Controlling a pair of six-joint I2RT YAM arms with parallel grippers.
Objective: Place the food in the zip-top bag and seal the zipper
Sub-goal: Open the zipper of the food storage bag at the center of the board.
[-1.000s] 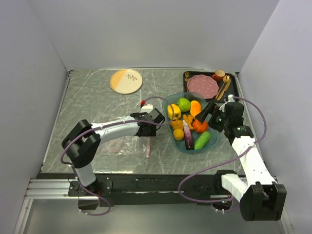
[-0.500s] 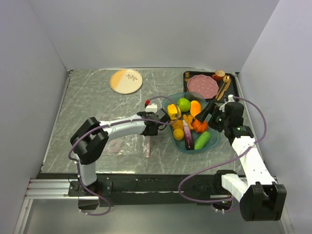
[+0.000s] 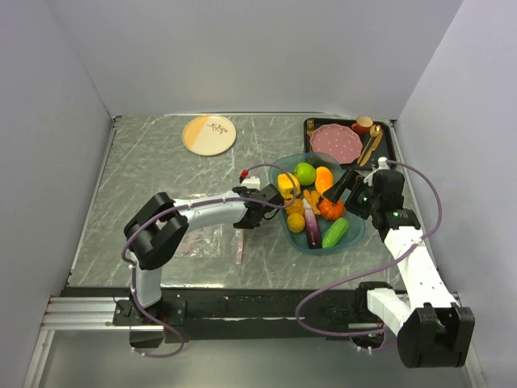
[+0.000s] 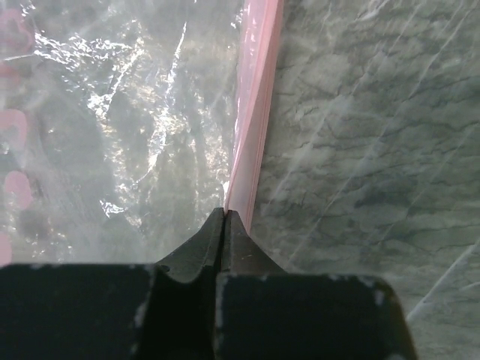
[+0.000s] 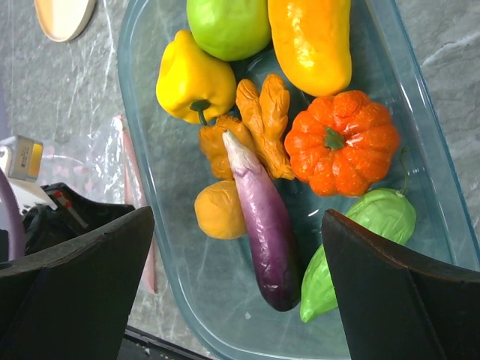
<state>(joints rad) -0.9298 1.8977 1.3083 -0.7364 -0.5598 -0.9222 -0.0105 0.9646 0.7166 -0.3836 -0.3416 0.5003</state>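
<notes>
The clear zip-top bag (image 3: 202, 239) lies flat on the marble table, left of the teal tray (image 3: 356, 233). Along its right edge runs the pink zipper (image 4: 255, 112), which also shows in the top view (image 3: 241, 246). My left gripper (image 4: 225, 213) is shut on one end of that strip, its fingertips pressed together; from above it sits at the strip's far end (image 3: 252, 217). The food fills the tray: yellow pepper (image 5: 191, 79), green apple (image 5: 229, 26), pumpkin (image 5: 341, 142), eggplant (image 5: 266, 225). My right gripper (image 5: 236, 217) hangs open over the tray, holding nothing.
A peach plate (image 3: 209, 134) sits at the back left. A black tray (image 3: 390, 139) with a pink plate (image 3: 336, 142) and brown items stands at the back right. Grey walls close in both sides and the back.
My left gripper has come down a little and closed on the pink zipper strip. The right arm has not moved.
</notes>
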